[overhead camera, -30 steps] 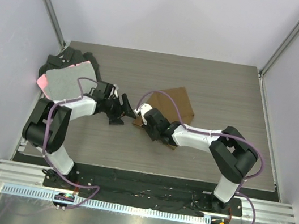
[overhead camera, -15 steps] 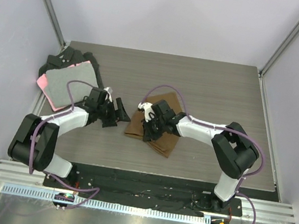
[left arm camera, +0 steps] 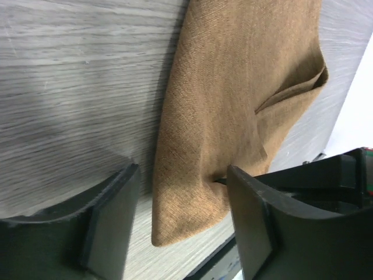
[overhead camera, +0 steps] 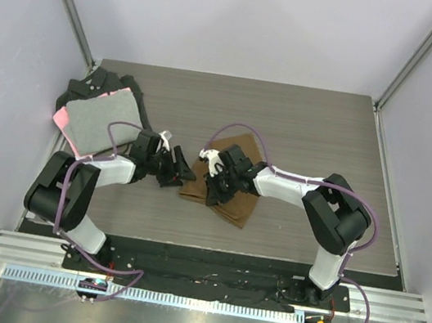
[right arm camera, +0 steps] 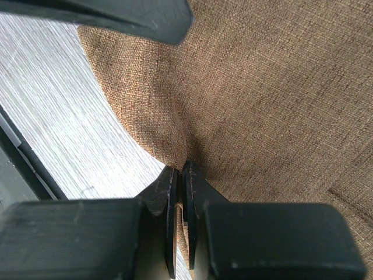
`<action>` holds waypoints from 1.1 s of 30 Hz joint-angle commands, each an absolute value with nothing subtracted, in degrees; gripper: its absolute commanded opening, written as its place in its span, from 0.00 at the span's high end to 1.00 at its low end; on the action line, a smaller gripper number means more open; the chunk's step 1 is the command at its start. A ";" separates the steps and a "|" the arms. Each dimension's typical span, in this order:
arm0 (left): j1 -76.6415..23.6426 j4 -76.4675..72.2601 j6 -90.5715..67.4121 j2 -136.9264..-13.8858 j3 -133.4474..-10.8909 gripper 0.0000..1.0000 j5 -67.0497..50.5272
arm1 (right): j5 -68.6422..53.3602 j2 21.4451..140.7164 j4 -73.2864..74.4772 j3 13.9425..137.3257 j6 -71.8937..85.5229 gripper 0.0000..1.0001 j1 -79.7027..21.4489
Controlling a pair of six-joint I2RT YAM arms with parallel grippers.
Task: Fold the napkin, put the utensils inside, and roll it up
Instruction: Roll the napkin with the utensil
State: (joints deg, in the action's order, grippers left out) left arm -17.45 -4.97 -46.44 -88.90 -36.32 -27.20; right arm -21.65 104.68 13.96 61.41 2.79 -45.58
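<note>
Seemingly early stage: plain brown fabric napkin (overhead camera: 236,202) lies folded double at centre of grey wood-grain counter (overhead camera: 313,128). Right end effector (right arm camera: 185,169) clamped on napkin's 6 o'clock edge. Left end effector (left arm camera: 182,172) apart, just beside the 9 o'clock edge. Utensils unseen; placing and rolling left.

napkin (right arm camera: 280,87) fold pinched in right claw (right arm camera: 182,170), grey table (right arm camera: 52,111) beside
</note>
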 commanded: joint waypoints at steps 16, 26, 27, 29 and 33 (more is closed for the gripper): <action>-19.25 1.48 -44.65 -93.07 -37.61 0.72 -29.27 | -19.34 105.03 12.22 63.28 3.95 0.99 -45.00; -19.25 15.35 -41.93 -96.24 -45.69 1.00 -28.65 | -15.04 101.87 11.87 62.05 2.90 0.99 -45.52; -19.25 16.86 -41.14 -96.85 -46.66 1.00 -28.74 | -14.42 101.17 11.87 61.70 2.73 0.98 -45.70; -19.25 21.07 -39.21 -97.64 -49.65 1.00 -28.83 | -11.80 99.85 11.69 61.52 2.55 0.96 -46.67; -19.16 25.03 -38.41 -99.31 -52.73 1.00 -30.67 | -4.69 94.50 9.59 60.65 2.02 0.68 -50.09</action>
